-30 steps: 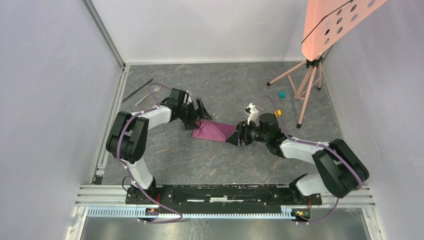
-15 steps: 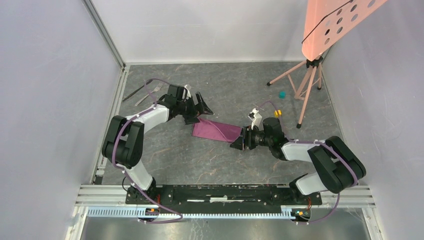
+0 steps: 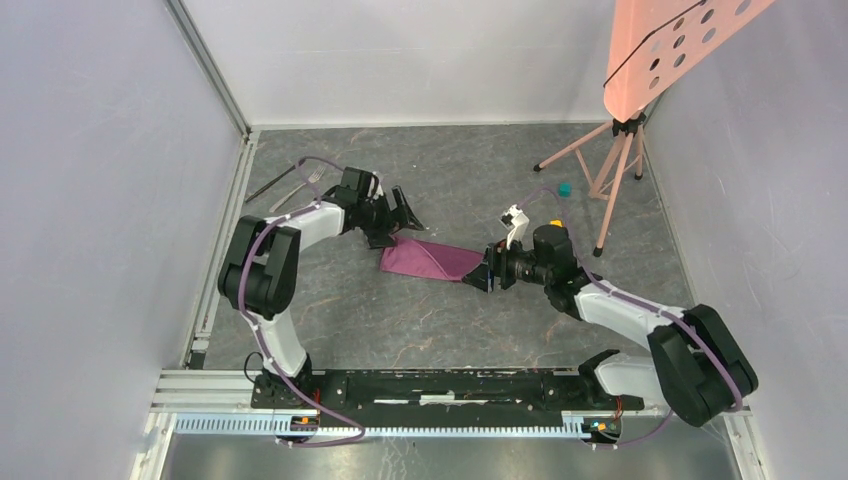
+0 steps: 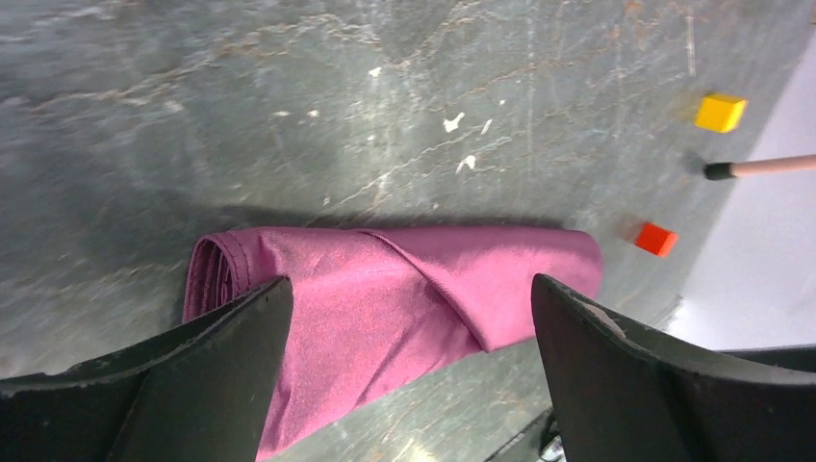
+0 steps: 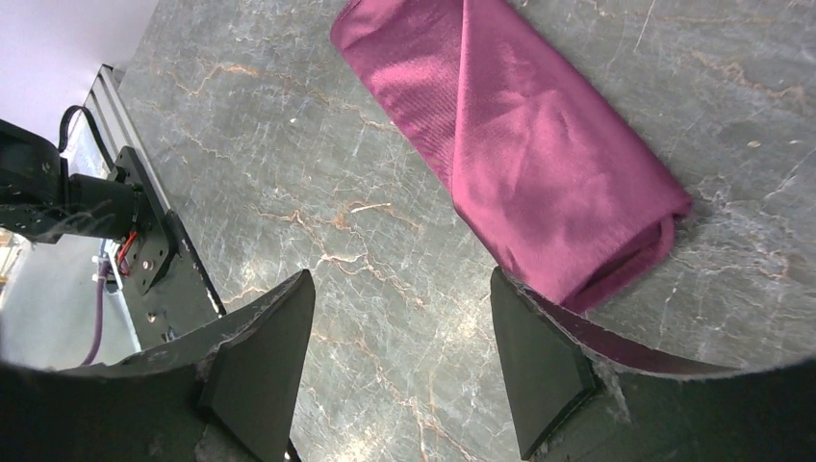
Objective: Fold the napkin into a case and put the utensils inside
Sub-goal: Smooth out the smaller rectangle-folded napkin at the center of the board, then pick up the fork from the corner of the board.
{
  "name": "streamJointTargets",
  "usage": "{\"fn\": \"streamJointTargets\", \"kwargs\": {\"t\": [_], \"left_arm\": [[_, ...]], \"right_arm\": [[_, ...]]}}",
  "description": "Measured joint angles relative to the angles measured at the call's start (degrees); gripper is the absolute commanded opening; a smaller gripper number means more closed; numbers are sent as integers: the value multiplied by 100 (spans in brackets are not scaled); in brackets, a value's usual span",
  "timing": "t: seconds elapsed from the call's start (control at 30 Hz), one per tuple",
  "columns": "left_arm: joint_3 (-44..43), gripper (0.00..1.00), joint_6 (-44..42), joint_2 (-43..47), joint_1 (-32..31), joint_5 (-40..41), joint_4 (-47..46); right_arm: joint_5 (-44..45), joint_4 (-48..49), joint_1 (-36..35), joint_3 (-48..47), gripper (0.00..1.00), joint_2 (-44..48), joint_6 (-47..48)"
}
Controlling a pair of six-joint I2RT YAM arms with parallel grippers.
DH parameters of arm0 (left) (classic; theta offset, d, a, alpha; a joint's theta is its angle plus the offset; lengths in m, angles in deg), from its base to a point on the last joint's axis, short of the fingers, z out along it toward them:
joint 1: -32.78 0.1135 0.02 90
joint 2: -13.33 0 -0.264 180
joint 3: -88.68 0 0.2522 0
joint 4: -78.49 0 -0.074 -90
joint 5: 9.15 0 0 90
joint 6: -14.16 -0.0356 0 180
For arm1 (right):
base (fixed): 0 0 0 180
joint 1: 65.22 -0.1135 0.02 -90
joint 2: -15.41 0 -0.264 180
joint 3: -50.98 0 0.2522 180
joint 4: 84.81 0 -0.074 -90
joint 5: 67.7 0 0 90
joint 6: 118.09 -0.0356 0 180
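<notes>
Over left end of napkin (image 3: 428, 260): my left gripper (image 3: 402, 221), spread, empty.
At its right end: my right gripper (image 3: 480, 274), spread, empty.
Napkin feel: likely soft, light, slippery; I'd pinch the layered edge.

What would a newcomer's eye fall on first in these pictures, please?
The folded plum-purple napkin in the middle of the grey table stands out first. The open left gripper is at its far-left end and the open right gripper at its right end. The fork and knife lie near the far-left corner, and a salmon perforated board stands on a tripod at the far right.
</notes>
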Motion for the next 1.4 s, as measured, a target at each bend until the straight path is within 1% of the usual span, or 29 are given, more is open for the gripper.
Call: {"fn": "streamJointTargets", "kwargs": {"t": [0.07, 0.13, 0.23, 0.4, 0.47, 0.53, 0.57, 0.67, 0.8, 0.9, 1.0, 1.1, 1.17, 1.23, 1.3, 1.4], "left_arm": [[-98, 100, -258, 142, 0, 280, 398], [-420, 100, -625, 291, 0, 671, 955], [-1447, 100, -1473, 380, 31, 1488, 1862], [-2968, 100, -3429, 238, 249, 2791, 2719], [-3456, 100, -3954, -20, 402, 3187, 2949], [-3969, 100, -4245, -472, 632, 3366, 3088], [-4028, 100, -4288, -546, 774, 3379, 3082], [-4476, 100, -4389, -1154, 1303, 3318, 3091], [-5495, 100, -4419, -2229, 1869, 3314, 3248], [-6035, 100, -4422, -2837, 2122, 3274, 3449], [-6251, 99, -4417, -3217, 2273, 3257, 3602], [-6253, 95, -4415, -3386, 2341, 3217, 3762], [-6251, 91, -4415, -3436, 2354, 3182, 3849], [-6249, 82, -4415, -3453, 2356, 3174, 3873], [-6251, 69, -4417, -3473, 2356, 3178, 3919], [-6321, 53, -4422, -3565, 2356, 3180, 4087]], "right_arm": [[31, -114, 0, 4, 73, 199, 109], [46, -155, -2, 24, 73, 332, 208], [55, -192, -42, 103, 73, 435, 363], [-33, -190, -153, 350, 74, 487, 452], [-111, -175, -201, 444, 73, 505, 463], [-192, -175, -258, 514, 73, 511, 483], [-229, -175, -286, 535, 73, 511, 487], [-319, -157, -420, 560, 72, 498, 490], [-356, -129, -603, 564, 72, 448, 544], [-374, -133, -640, 564, 72, 374, 570], [-374, -136, -640, 564, 71, 308, 595], [-387, -136, -640, 564, 71, 273, 597], [-400, -136, -640, 564, 71, 264, 597], [-402, -136, -640, 564, 71, 264, 599], [-404, -136, -640, 564, 71, 264, 599], [-396, -151, -640, 557, 71, 264, 621]]}}
